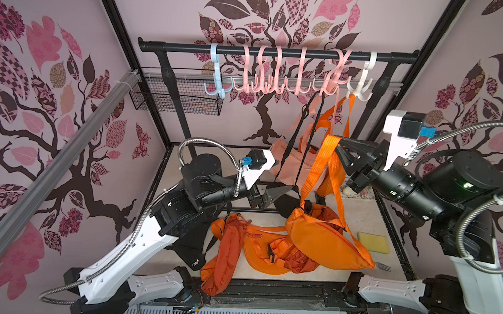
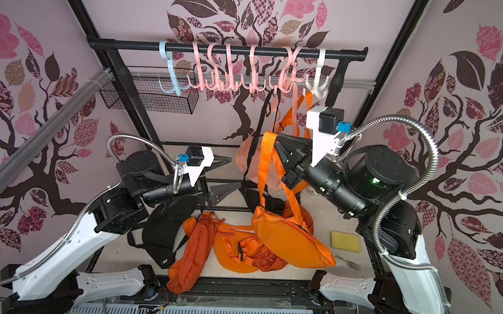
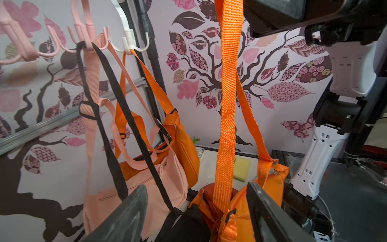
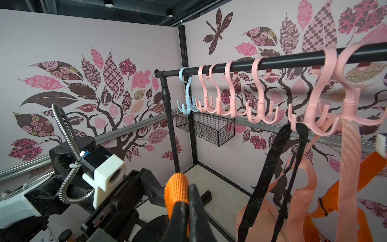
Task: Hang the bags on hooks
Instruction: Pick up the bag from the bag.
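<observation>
Two arms in frame. Your right gripper [image 1: 338, 143] is clamped on the orange strap [image 1: 320, 167] near the top of its loop. In the right wrist view the strap folds over the closed fingertips [image 4: 193, 194].

The orange bag [image 1: 325, 241] hangs tilted from that strap, over the heap of other orange bags [image 1: 239, 251] at the front of the table [image 1: 359, 216]. Can't tell if its low end is clear of them. The strap is on no hook; it's held below the rail [image 1: 279, 51], in front of the pink hooks [image 1: 265, 86].

Your left gripper [image 3: 196, 186] has its jaws apart, pointed at the strap but still short of it, to its left and above the top of the bag.

The rail has a blue hook [image 1: 217, 85] at the left arm's end and a white hook [image 1: 358, 89] at the other. A pink bag [image 1: 291, 162] and a black strap [image 3: 117, 100] hang off the last pink hooks. Another orange bag [image 3: 186, 146] hangs off the white hook. A black bag [image 2: 157, 238] lies under the left arm. A yellow sponge [image 1: 373, 242] and a fork [image 1: 385, 267] sit near the table's right edge.
</observation>
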{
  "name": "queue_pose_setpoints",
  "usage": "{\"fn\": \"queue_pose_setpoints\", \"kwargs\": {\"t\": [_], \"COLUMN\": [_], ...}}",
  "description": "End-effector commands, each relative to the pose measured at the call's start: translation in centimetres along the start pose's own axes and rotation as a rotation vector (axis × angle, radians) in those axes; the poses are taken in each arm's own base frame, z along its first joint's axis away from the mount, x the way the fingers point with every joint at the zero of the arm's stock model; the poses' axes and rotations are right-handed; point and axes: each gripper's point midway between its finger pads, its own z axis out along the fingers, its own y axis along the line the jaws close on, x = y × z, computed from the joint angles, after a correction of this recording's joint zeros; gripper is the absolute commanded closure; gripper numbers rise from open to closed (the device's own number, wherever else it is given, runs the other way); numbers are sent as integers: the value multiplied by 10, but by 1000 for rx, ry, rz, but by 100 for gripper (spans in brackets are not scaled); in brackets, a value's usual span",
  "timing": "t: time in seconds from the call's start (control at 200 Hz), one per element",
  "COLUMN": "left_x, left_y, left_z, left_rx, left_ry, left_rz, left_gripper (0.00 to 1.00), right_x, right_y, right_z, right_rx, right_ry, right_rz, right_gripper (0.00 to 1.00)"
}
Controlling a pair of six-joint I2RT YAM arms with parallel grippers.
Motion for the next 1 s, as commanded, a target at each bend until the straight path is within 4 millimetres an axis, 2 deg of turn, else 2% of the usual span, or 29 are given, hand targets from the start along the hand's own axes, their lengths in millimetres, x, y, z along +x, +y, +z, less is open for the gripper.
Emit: {"fn": "queue_pose_setpoints", "kwargs": {"t": [0.0,0.11,0.205,0.265,0.335,0.545,0.67,0.75,0.885,0.995], "left_x": [-21,-18,-13,-8,-3,7,15,17,10,0], "left_y": [-18,-26,-24,-23,-25,-30,-33,-27,-10,17], "left_z": [-2,5,16,25,33,45,46,41,29,20], "left_rx": [108,173,180,188,212,248,251,203,79,-86], "left_ry": [-115,-114,-125,-114,-94,-79,-51,-39,-27,-4], "left_rz": [-60,-108,-137,-152,-164,-194,-194,-170,-120,-83], "left_gripper": [23,23,25,30,40,58,80,100,100,100], "right_x": [-9,-10,-9,-11,-11,-8,-6,-5,-2,1], "right_y": [3,3,6,8,9,8,6,0,-12,-20], "right_z": [-3,-2,-1,-2,-2,1,2,1,7,18], "right_rx": [-19,-20,-34,-46,-51,-44,-33,-1,70,127], "right_ry": [-32,-34,-35,-38,-39,-35,-30,-32,-27,-13], "right_rz": [10,12,19,26,26,16,11,-1,-28,-65], "right_gripper": [100,100,100,100,100,100,100,100,100,100]}}
